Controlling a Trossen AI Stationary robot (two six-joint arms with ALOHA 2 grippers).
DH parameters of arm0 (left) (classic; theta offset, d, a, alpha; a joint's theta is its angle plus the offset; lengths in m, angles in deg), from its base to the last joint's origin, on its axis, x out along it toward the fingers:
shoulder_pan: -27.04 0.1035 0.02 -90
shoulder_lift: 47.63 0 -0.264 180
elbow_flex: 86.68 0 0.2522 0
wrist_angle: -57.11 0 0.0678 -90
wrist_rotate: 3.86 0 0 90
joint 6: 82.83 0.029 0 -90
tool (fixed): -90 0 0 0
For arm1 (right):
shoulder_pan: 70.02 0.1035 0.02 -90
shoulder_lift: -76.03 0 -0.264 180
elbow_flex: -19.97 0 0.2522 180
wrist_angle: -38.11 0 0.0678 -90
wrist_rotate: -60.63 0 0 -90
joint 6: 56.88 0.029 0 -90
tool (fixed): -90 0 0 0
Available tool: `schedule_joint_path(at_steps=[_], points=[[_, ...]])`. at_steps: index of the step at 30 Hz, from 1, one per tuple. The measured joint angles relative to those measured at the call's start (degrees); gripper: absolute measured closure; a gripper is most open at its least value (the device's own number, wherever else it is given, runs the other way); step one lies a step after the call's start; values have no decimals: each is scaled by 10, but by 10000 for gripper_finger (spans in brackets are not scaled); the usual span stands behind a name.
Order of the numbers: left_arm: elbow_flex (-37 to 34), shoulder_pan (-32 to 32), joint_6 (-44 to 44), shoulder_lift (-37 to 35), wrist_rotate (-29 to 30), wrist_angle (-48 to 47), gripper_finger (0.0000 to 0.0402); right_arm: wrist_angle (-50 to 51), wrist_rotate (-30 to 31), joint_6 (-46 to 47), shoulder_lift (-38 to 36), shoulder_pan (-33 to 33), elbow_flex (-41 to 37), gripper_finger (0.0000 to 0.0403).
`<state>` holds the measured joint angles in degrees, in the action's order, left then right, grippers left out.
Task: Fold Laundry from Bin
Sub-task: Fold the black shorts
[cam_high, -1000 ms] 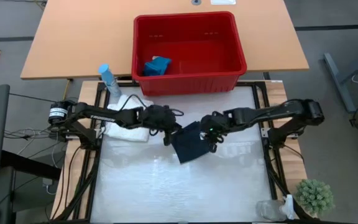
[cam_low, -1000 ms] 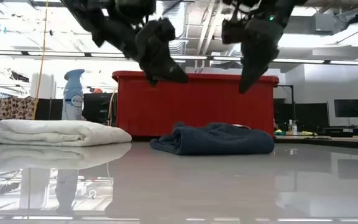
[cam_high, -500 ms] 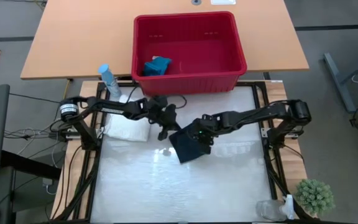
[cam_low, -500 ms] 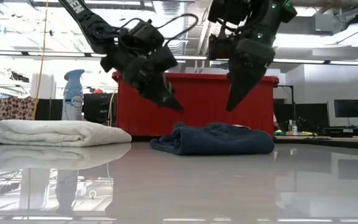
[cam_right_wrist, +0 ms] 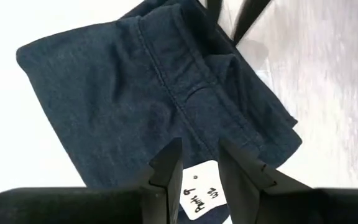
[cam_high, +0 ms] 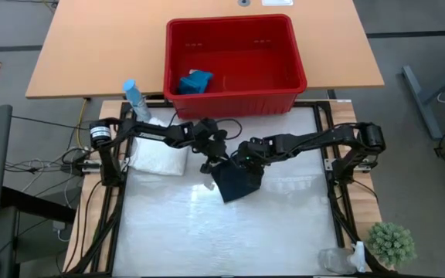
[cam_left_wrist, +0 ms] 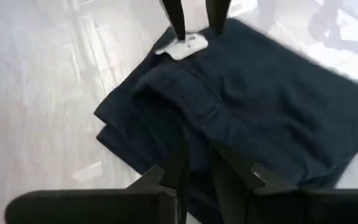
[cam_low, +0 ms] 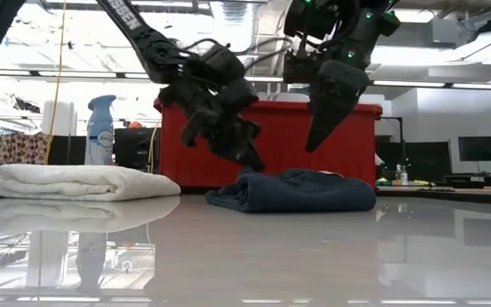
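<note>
The folded dark navy cloth (cam_high: 238, 182) lies flat on the table's middle, also in the low view (cam_low: 292, 189), with a white label (cam_left_wrist: 182, 46) at one edge. My left gripper (cam_high: 216, 164) hangs low over its left edge (cam_low: 254, 160), fingers a little apart. My right gripper (cam_high: 246, 160) is a little open, slanting down above the cloth's far part (cam_low: 311, 145). A folded white cloth (cam_high: 159, 158) lies at the table's left. The red bin (cam_high: 234, 58) stands behind the table, a teal cloth (cam_high: 195, 81) in it. My left gripper slants down from the table's left, its fingertips (cam_low: 257, 165) right at the top of the navy cloth's left edge (cam_low: 244, 177). I cannot tell whether they touch it. My right gripper touches nothing.
A blue spray bottle (cam_high: 134, 96) stands at the table's far left corner beside the white cloth. A small green plant (cam_high: 391, 243) and a clear plastic thing (cam_high: 337, 259) sit at the near right corner. The table's near half (cam_high: 222, 239) is bare.
Both grippers have come down toward the navy cloth. My right gripper has gone a little toward the table's left, and the two still stand close together over the cloth. The cloth has kept still.
</note>
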<state>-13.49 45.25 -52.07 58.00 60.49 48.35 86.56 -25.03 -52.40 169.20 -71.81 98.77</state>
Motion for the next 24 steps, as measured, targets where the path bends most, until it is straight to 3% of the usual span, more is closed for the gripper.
schedule_joint_path(at_steps=[11, 19, 24], points=[[125, 2, 72, 90, 4, -155, 346, -3, -12, -41, 0, -2, 0, 278], [130, 3, 101, 90, 3, -189, 346, -36, -25, -182, 0, -46, 0, 260], [130, 3, 102, 90, 0, -194, 346, -48, -93, -235, 0, -91, 0, 240]])
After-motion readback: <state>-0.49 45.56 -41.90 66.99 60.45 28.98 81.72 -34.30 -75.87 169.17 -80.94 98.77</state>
